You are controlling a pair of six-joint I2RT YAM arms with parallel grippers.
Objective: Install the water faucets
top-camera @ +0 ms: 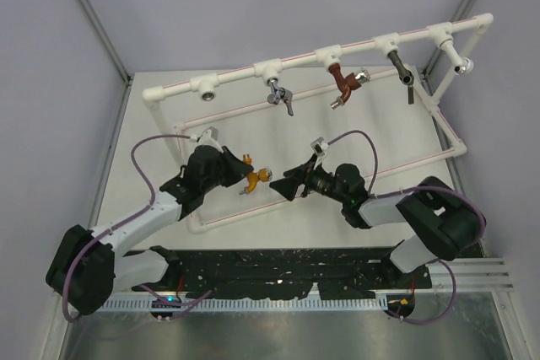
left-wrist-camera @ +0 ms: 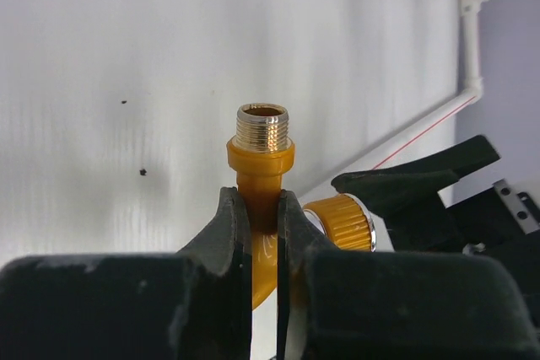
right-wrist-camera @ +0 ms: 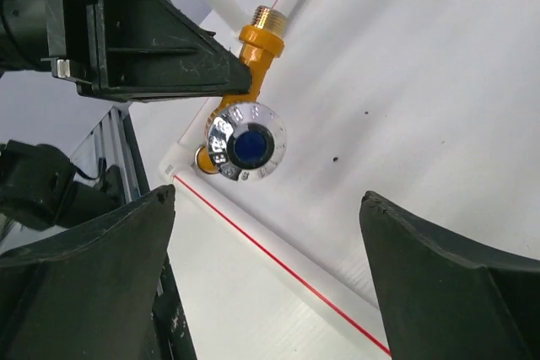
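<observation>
My left gripper (top-camera: 243, 176) is shut on the orange-yellow water faucet (top-camera: 256, 177) and holds it over the white table. In the left wrist view the fingers (left-wrist-camera: 232, 225) clamp the faucet's body (left-wrist-camera: 263, 176), with its brass thread pointing up and its knob (left-wrist-camera: 342, 221) to the right. My right gripper (top-camera: 288, 188) is open just right of the faucet. In the right wrist view the silver knob with a blue centre (right-wrist-camera: 247, 144) faces the camera, ahead of the open fingers (right-wrist-camera: 110, 267). The left-most socket (top-camera: 205, 88) of the white pipe rack holds no tap.
The white pipe rack (top-camera: 337, 50) runs along the far side. It carries a silver tap (top-camera: 279, 94), a reddish-brown tap (top-camera: 344, 83) and a dark grey tap (top-camera: 400, 67). A white pipe frame (top-camera: 253, 210) with red lines lies on the table under both grippers.
</observation>
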